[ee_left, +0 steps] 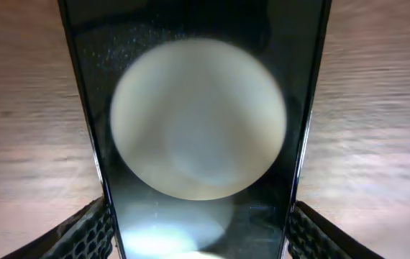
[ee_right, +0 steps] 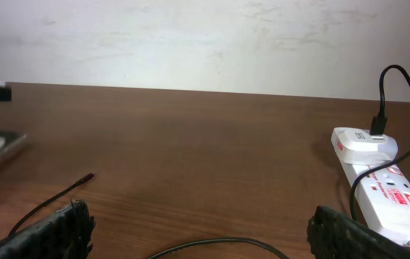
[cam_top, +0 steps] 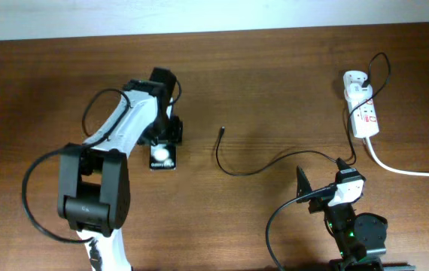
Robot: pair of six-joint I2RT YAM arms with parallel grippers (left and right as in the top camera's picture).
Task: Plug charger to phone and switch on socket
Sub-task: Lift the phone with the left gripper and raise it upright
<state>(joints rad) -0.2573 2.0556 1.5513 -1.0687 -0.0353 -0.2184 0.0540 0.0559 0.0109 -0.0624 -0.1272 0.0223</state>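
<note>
The phone [cam_top: 165, 159] is a black glossy slab held just above the table left of centre, with a round lamp reflection on its screen. It fills the left wrist view [ee_left: 198, 137]. My left gripper [cam_top: 162, 139] is down over it, and its two padded fingers [ee_left: 199, 234] press against the phone's long edges. The charger is a thin black cable [cam_top: 275, 159] running from the plug on the socket across the table. Its tip [cam_top: 222, 130] lies free right of the phone and also shows in the right wrist view [ee_right: 90, 176]. The socket [cam_top: 363, 105], a white strip with red markings, lies at the far right [ee_right: 381, 183]. My right gripper [cam_top: 321, 179] is open and empty [ee_right: 205, 241], just above a loop of the cable.
A thick white cord [cam_top: 414, 172] leaves the socket toward the right edge. A pale wall [ee_right: 205, 43] stands behind the table's far edge. The cable loop crosses the wood between the phone and the right gripper.
</note>
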